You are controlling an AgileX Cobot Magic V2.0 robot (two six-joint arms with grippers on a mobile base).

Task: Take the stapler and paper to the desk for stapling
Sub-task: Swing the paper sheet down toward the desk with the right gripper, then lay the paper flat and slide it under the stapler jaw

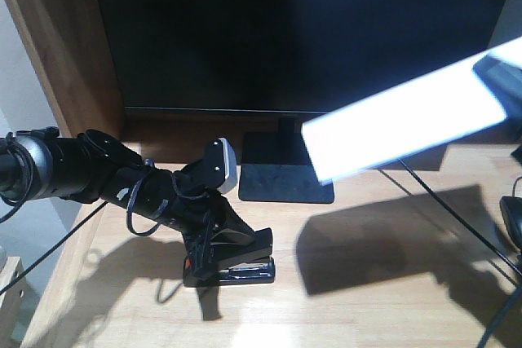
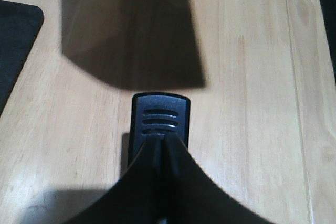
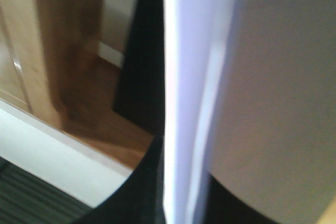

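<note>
Front view: left pincer clenched on the stapler, fingers coming down over its rear half. The stapler sits low on the desk, left of centre and near the front edge. Its base appears to rest on the wood, with its shadow directly beneath. A red patch shows at its left end.

Left wrist view: blunt ribbed nose of the stapler points away from the camera. The dark fingers converge on the body behind the nose. Bare desk lies on either side, and a corner of the monitor stand is at far left.

Front view: right pincer at the right edge, blurred, gripping the paper by its right end. The paper is held in the air, clear of the desk, and slopes down toward the left. Its lower left end hangs in front of the monitor stand. It casts a broad shadow on the desk to the right of the stapler.

Right wrist view: the paper is seen edge-on as a bright vertical band, with dark pincer fingers at the bottom pressing it from both sides.

Monitor dark, filling the far side.
</note>
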